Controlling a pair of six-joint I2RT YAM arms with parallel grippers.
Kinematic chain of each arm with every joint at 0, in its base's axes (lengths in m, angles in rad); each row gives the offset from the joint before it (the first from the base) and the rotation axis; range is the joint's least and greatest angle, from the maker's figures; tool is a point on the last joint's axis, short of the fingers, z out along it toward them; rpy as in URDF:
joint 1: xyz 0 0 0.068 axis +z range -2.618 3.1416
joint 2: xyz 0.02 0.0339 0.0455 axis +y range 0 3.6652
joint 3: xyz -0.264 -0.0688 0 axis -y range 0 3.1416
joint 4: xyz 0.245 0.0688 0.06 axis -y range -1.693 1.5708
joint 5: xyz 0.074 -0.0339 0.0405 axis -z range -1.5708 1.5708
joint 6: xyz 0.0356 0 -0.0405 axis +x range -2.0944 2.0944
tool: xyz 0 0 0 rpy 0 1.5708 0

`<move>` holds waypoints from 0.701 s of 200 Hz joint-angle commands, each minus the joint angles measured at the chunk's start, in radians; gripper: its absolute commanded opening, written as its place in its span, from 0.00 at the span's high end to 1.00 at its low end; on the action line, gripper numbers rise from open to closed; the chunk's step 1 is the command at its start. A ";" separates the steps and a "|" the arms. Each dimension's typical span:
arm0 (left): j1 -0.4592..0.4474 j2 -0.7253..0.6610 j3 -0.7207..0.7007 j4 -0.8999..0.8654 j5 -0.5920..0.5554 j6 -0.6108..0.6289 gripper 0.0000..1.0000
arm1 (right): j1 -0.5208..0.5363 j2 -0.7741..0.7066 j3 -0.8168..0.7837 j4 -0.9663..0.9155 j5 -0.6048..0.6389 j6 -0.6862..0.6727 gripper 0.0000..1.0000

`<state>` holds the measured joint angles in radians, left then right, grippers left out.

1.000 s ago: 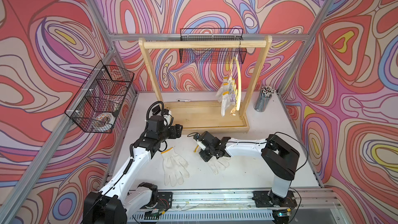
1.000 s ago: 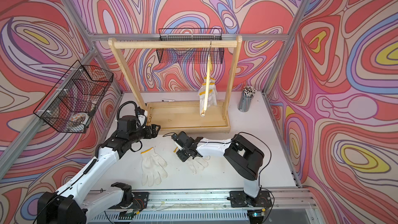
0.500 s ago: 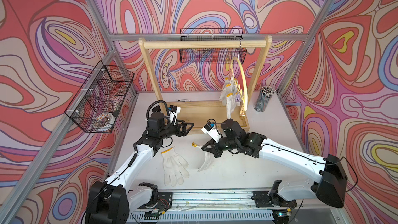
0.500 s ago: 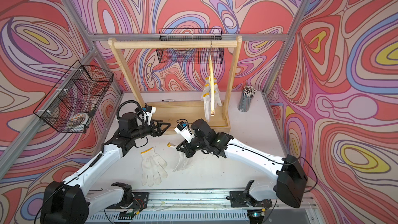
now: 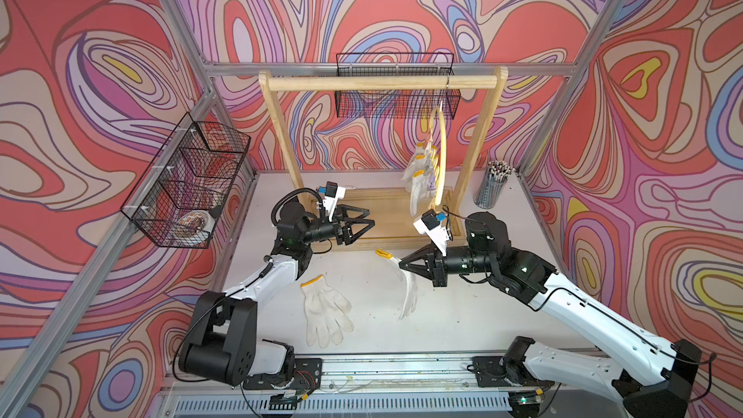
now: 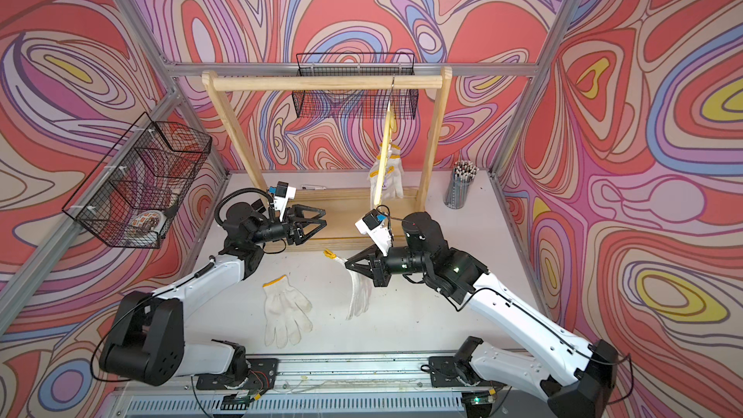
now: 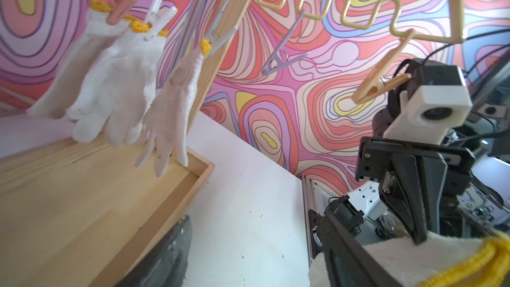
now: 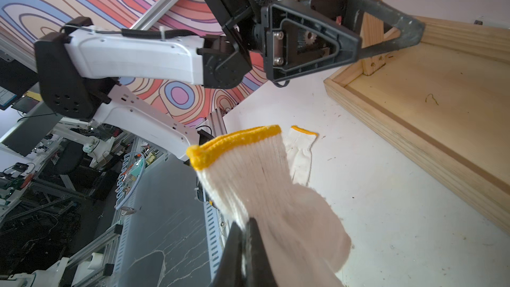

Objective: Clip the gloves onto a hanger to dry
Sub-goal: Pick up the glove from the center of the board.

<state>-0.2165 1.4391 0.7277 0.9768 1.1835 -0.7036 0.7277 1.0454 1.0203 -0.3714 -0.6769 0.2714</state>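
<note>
White bench (image 5: 462, 315), swirl-patterned walls. From the front left corner the left arm reaches in. Its left gripper (image 5: 370, 217) is level, jaws wide and empty, over the front edge of the wooden rail frame's (image 5: 378, 83) base. The right arm stretches low from the front right corner. Its right gripper (image 5: 400, 265) faces the left one across a gap, pinched on a glove (image 5: 409, 291) just below the cuff, fingers hanging. A second glove (image 5: 323, 313) lies flat near the front edge. The hanger (image 7: 460, 9) hangs at the rail's right end with three gloves (image 7: 121, 78) clipped on. A lilac clip (image 7: 278, 62) and a yellow clip (image 7: 378, 86) are free. Bare bench lies under the right arm.
</note>
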 commanded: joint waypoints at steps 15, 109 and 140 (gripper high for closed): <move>-0.045 0.097 0.073 0.394 0.138 -0.229 0.27 | -0.017 -0.027 0.073 -0.006 -0.053 0.001 1.00; -0.082 0.025 0.119 0.392 0.120 -0.180 0.28 | -0.047 -0.057 0.154 0.032 0.052 0.010 1.00; -0.102 0.012 0.144 0.393 0.131 -0.188 0.29 | -0.047 -0.022 0.183 0.047 0.049 -0.001 1.00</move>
<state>-0.2993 1.4757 0.8299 1.2842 1.3010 -0.8864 0.6857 1.0012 1.1728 -0.3580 -0.6464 0.2802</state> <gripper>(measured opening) 0.712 0.051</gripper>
